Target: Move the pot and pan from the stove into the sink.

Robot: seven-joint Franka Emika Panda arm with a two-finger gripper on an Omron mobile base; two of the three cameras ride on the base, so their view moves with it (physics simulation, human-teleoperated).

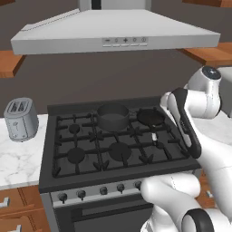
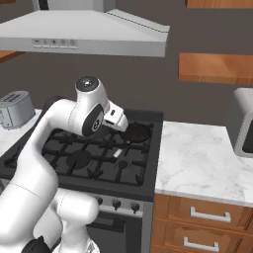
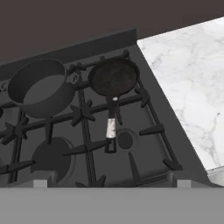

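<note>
Flanking stove (image 1: 113, 140): toaster (image 1: 20, 118) left, marble counter (image 2: 202, 158) right; end effector (image 3: 111, 183) spread, empty.

Pot (image 3: 40, 86) left of pan (image 3: 113, 78)

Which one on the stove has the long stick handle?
The pan, shallow and black at the back right burner. The pot beside it is deeper with small side handles.

pot (image 3: 40, 87): dark grey | pan (image 3: 114, 78): black | stove (image 1: 113, 140): black | counter (image 3: 188, 78): white, grey-veined marble
</note>
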